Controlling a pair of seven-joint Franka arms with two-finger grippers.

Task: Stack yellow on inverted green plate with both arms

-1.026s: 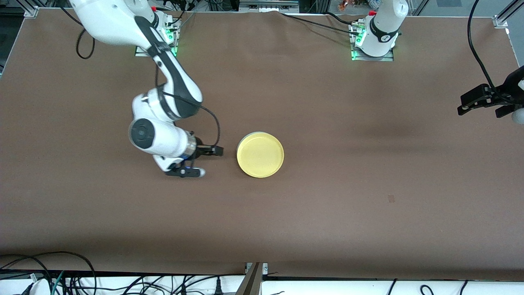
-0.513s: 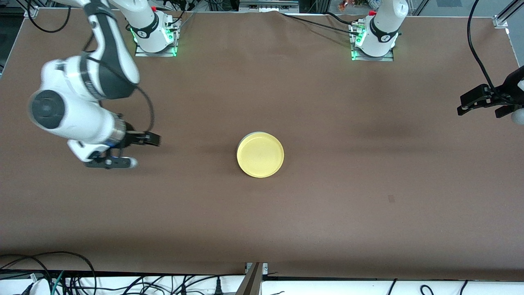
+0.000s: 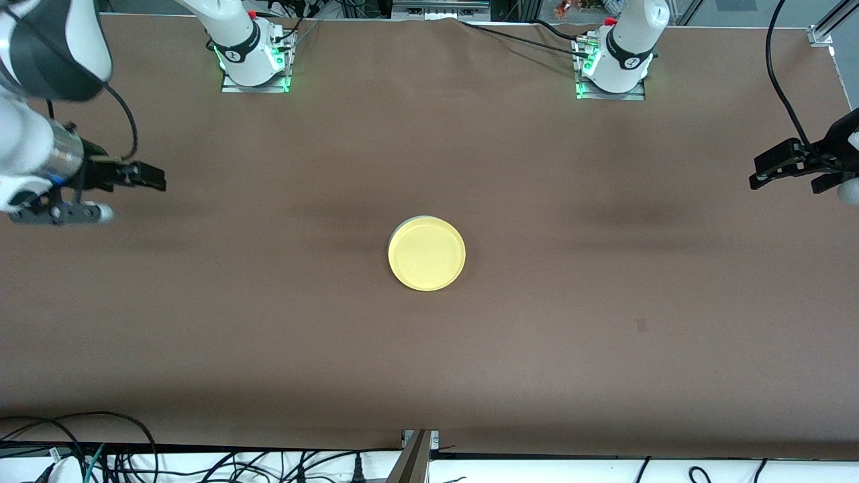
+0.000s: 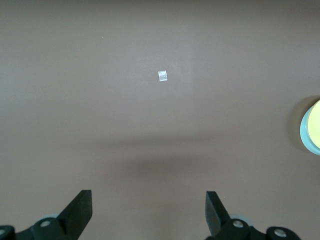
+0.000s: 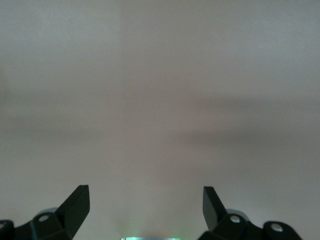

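- The yellow plate [image 3: 427, 253] lies rim-up at the middle of the brown table [image 3: 604, 302], stacked on the green plate [image 3: 417, 219], of which only a thin pale edge shows at the side toward the robots' bases.
- In the left wrist view the same pair shows at the picture's edge: yellow plate [image 4: 316, 121] on top, the pale green rim [image 4: 304, 135] just under it.
- The right gripper [image 3: 144, 177] hangs above the table at the right arm's end, well apart from the plates; its fingers [image 5: 75, 204] are spread wide with nothing between them.
- The left gripper [image 3: 782, 164] hangs above the left arm's end of the table, fingers [image 4: 80, 210] also wide apart and holding nothing.
- A small pale scrap [image 4: 162, 75] lies on the bare table under the left gripper's camera.
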